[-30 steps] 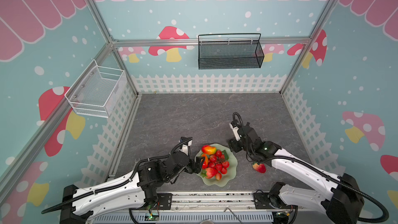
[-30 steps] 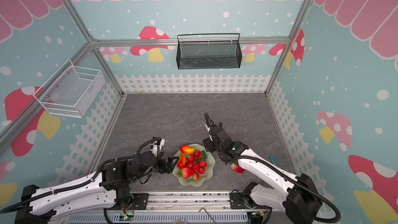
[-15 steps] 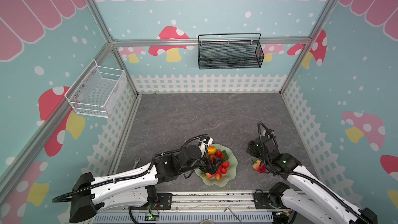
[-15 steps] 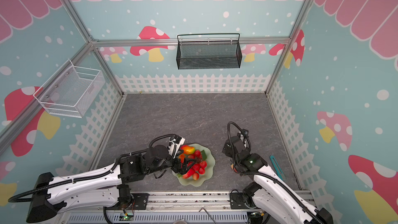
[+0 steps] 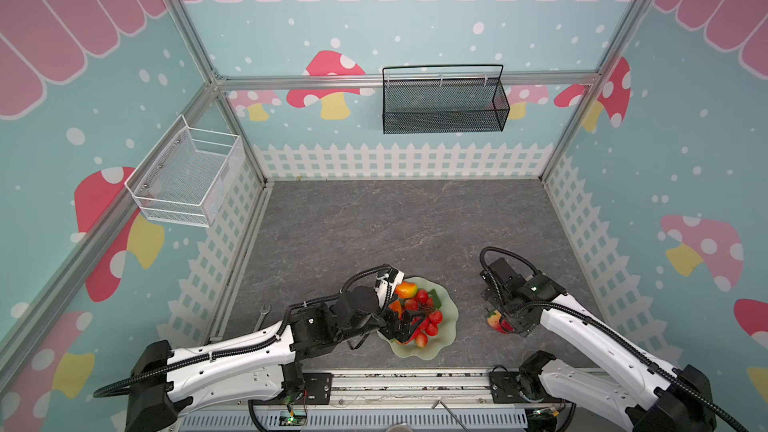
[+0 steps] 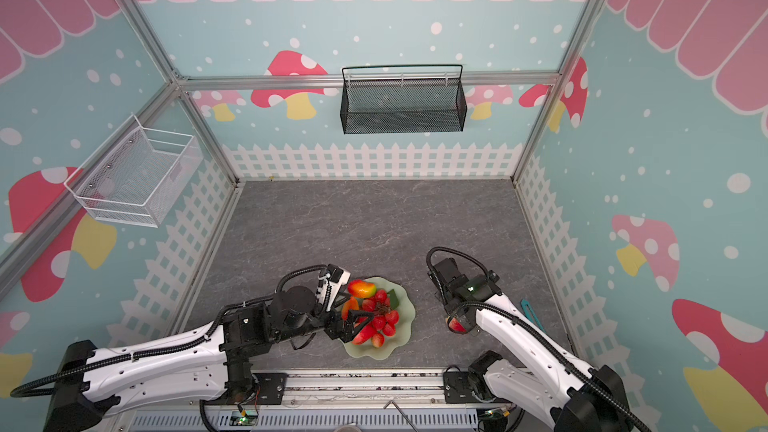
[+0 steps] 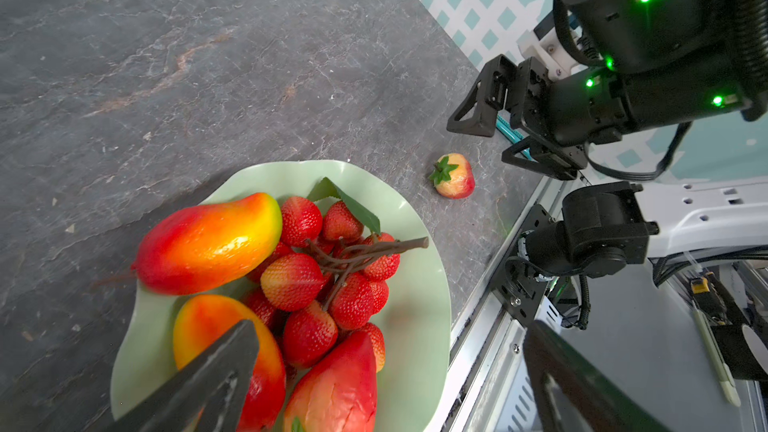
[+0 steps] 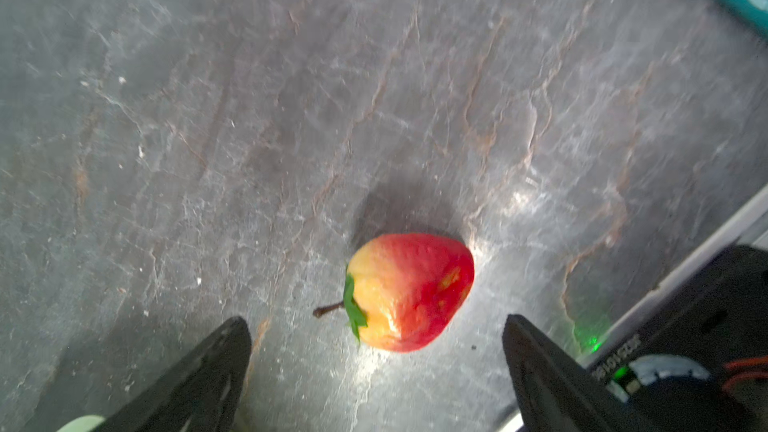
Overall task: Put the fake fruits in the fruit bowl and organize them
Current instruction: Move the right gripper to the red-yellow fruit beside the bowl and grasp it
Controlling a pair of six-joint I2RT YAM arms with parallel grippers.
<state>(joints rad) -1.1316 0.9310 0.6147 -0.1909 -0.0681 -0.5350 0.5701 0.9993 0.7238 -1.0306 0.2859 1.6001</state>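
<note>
The pale green fruit bowl (image 5: 445,338) (image 6: 405,326) (image 7: 415,284) sits near the table's front edge. It holds two mangoes (image 7: 208,243) (image 7: 216,322), the red berry cluster (image 7: 324,276) and one big strawberry (image 7: 336,388). A second big strawberry (image 5: 493,319) (image 6: 454,323) (image 7: 453,176) (image 8: 409,290) lies on the table to the right of the bowl. My left gripper (image 5: 405,324) (image 7: 390,326) hangs open over the bowl's fruits and holds nothing. My right gripper (image 7: 478,141) (image 8: 376,321) is open just above the loose strawberry, which lies ahead of its fingertips.
A black mesh basket (image 5: 444,103) hangs on the back wall and a white wire basket (image 5: 187,178) on the left wall. A wrench (image 5: 262,314) lies at the front left, a teal tool (image 6: 530,313) by the right fence. The metal rail (image 5: 415,384) runs just in front of the bowl.
My right arm swung from the bowl's far side over to the loose strawberry, its jaws spreading wider. My left gripper moved from beside the bowl to over its fruits.
</note>
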